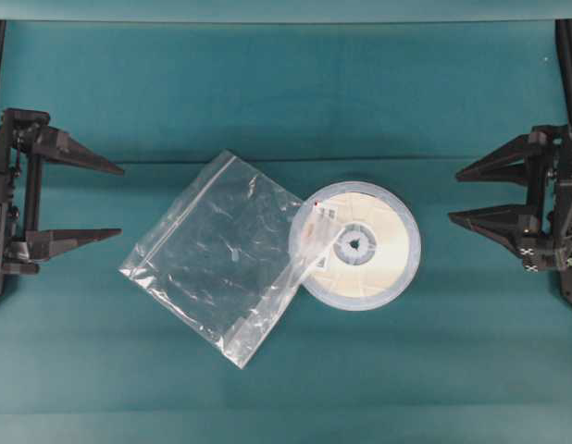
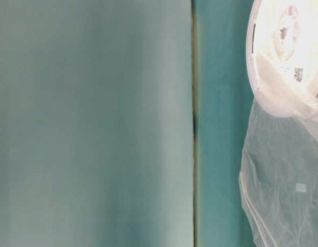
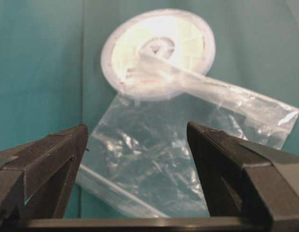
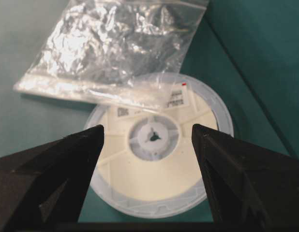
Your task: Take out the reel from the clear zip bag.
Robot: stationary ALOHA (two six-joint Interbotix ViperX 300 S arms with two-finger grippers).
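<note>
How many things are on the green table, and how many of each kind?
Reel: 1
Bag: 1
Total: 2 things. A corner of the bag lies over the reel's edge.

One edge of the reel (image 1: 365,245) lies under a corner of the clear zip bag (image 1: 217,254), so its label (image 4: 177,99) is partly covered by crinkled plastic (the print is too small to read). In the table-level view both reel (image 2: 282,56) and bag (image 2: 282,185) are cut off by the right edge. The left gripper (image 1: 119,202) and right gripper (image 1: 453,194) are cropped at the overhead view's sides.
</note>
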